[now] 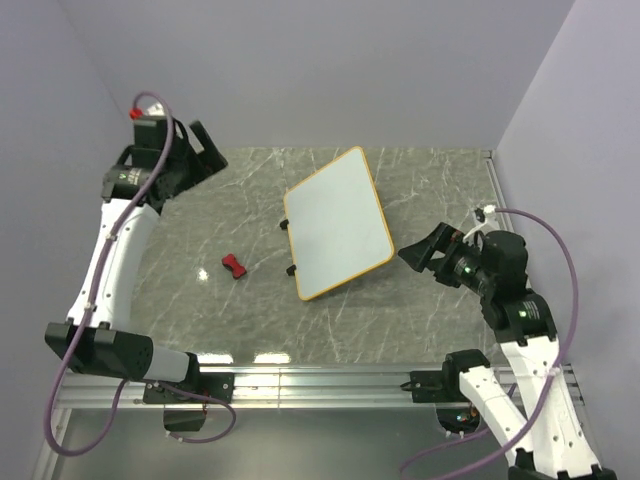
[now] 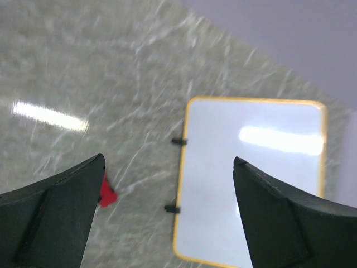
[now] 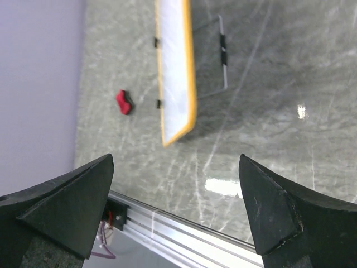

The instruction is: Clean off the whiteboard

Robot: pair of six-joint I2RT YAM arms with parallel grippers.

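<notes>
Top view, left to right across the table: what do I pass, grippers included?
left gripper → red eraser → whiteboard → right gripper

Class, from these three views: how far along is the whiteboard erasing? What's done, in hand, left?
Done, apparently: the whiteboard shows a blank white face, no marks visible. In hand: nothing; the left gripper and right gripper stand open and empty, off the board, and the red eraser lies on the table beside it. Left: probably nothing, though faint traces might not show here.
</notes>
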